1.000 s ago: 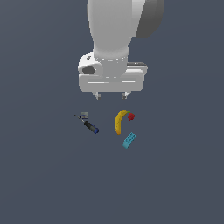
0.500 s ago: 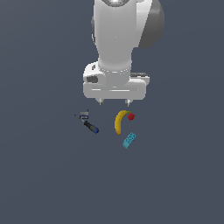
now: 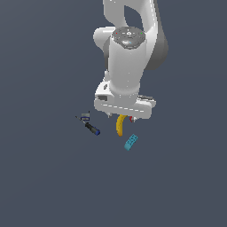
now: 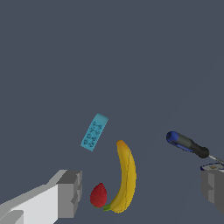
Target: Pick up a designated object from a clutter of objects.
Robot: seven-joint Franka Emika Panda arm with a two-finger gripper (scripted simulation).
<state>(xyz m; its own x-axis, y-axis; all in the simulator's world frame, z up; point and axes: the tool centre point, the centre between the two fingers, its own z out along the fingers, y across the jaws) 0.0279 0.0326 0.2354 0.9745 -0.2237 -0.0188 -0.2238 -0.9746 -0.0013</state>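
Free room around the cyan brick [image 4: 94, 132]: bare tabletop [image 3: 48, 177] lies open on every side but one. The banana [image 4: 125, 177] lies near it, apart, not touching. A small red fruit [image 4: 99, 195] sits just beside the banana's end. The screwdriver [image 4: 188, 145] lies well apart. The jaws hang spread wide, above the banana.

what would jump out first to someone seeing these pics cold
The big white robot arm fills the upper middle of the exterior view, its gripper hanging open just above a curved yellow banana. Beside the banana lie a small red strawberry-shaped piece and a studded cyan toy brick, with a blue-handled screwdriver apart toward the exterior view's left.
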